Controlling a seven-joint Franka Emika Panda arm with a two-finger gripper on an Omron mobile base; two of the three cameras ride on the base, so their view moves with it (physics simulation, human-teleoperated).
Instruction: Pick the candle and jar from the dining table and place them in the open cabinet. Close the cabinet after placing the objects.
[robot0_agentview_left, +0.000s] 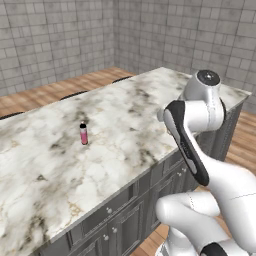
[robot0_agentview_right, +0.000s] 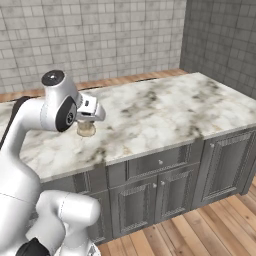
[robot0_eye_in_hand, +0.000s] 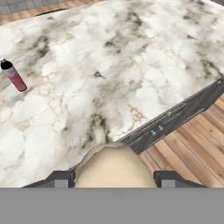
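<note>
The candle (robot0_eye_in_hand: 113, 166) is sitting between the gripper's (robot0_eye_in_hand: 113, 178) two fingertips, which are clamping it from both sides, lifted above the near edge of the table (robot0_eye_in_hand: 131, 65). A pink bottle (robot0_agentview_left: 83, 134) is standing upright farther in on the marble.

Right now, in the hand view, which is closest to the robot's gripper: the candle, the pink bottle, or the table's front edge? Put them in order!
1. The candle: between the gripper fingers.
2. The dining table's front edge: just past it, right.
3. The pink bottle: far upper left on the marble.
</note>
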